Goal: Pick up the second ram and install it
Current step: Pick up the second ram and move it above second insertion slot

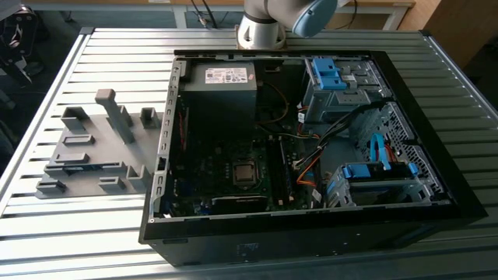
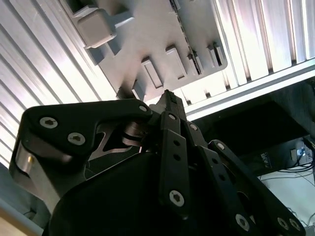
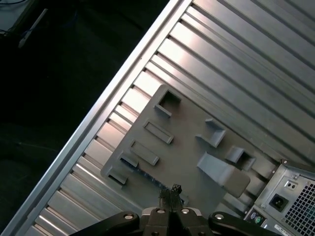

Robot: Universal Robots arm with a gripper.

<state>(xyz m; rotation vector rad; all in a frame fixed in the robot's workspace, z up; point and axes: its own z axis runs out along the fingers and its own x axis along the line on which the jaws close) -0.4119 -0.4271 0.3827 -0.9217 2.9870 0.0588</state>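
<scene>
Approach step: the gripper (image 3: 171, 191) hangs closed and empty above the holder tray (image 3: 182, 147).
The second ram (image 1: 80, 168) sits in a tray slot well below the fingertips, near the bench (image 1: 70, 233) edge at the exterior view's left. Gripping it, I judge, needs parted fingers squared to its thin faces.

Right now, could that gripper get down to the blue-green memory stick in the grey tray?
Probably yes: the gripper hangs above the grey tray, and nothing lies over the memory stick in its slot. Its jaws look shut, though.
</scene>
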